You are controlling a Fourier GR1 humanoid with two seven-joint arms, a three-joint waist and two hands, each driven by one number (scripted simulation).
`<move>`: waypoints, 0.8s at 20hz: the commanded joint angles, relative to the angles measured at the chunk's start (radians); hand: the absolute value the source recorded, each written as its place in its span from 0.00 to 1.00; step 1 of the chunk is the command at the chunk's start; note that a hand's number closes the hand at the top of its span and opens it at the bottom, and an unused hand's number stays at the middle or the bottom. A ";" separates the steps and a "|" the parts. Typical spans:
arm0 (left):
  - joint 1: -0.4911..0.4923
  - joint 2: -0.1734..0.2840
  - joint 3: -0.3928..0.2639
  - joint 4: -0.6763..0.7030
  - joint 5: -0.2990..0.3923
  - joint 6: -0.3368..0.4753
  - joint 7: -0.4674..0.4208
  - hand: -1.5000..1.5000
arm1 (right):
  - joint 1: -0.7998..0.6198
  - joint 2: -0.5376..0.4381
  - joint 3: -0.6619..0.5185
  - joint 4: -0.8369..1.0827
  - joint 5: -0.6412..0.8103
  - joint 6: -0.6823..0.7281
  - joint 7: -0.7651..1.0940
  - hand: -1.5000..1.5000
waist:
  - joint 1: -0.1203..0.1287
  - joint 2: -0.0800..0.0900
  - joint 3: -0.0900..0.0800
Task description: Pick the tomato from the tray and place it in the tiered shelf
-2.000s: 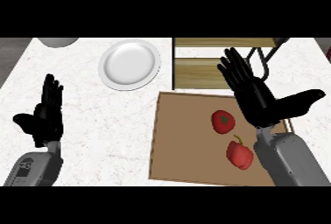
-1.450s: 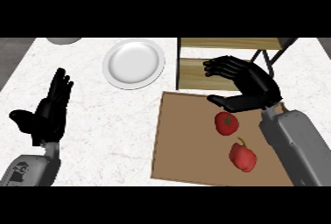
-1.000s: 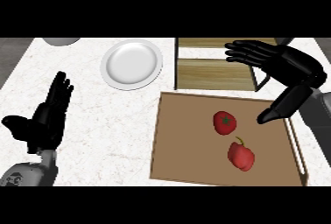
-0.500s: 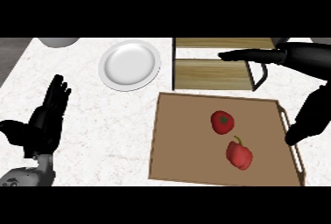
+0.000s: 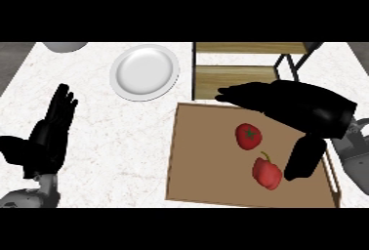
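Counter: white speckled top [image 5: 122, 127], with a white plate [image 5: 144, 72] far left of the tray.
Tray: brown, flat [image 5: 205, 161], near right; the tiered shelf [image 5: 238, 73] stands just beyond its far edge.
Tomato: red, green-topped [image 5: 248, 136], lying on the tray's far half, apart from a red pepper [image 5: 267, 173] nearer.
Right hand: black [image 5: 302, 105], fingers spread and uncurled, hovering above the tray's far edge; tomato just near-left of the palm, ungripped.
Left hand: resting [image 5: 47, 136] at left, fingers straight.

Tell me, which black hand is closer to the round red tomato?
Right. The right hand hovers just above-right of the round red tomato; the left hand rests far left, off the tray.
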 commanded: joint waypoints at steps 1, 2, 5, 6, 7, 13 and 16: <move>-0.004 -0.002 0.019 0.010 0.006 -0.019 -0.006 0.50 | 0.003 0.067 0.093 -0.010 0.187 -0.036 0.044 0.00 | 0.007 0.003 0.000; 0.023 -0.003 0.007 -0.026 -0.015 -0.007 0.015 0.50 | 0.061 0.038 0.067 -0.042 0.210 -0.039 0.023 0.00 | 0.002 0.002 0.001; 0.016 0.011 0.045 0.010 0.013 -0.048 -0.029 0.50 | 0.037 0.040 0.130 -0.019 0.316 -0.032 0.065 0.00 | 0.004 0.003 0.000; 0.011 -0.014 0.014 -0.026 -0.014 -0.007 0.016 0.50 | 0.085 -0.010 0.130 -0.049 0.343 -0.028 0.043 0.00 | -0.002 0.002 0.001; 0.030 -0.007 0.016 -0.045 -0.013 -0.014 0.025 0.50 | 0.068 0.035 0.168 -0.009 0.387 -0.033 0.068 0.00 | 0.006 0.002 0.000; -0.004 -0.067 0.019 0.037 -0.046 -0.033 -0.030 0.50 | 0.123 0.141 0.125 0.103 0.530 -0.090 -0.031 0.00 | 0.003 0.004 0.000; -0.023 -0.011 0.096 0.017 0.000 -0.086 0.020 0.50 | 0.081 0.096 0.032 0.182 0.515 -0.033 -0.158 0.00 | 0.004 0.004 0.000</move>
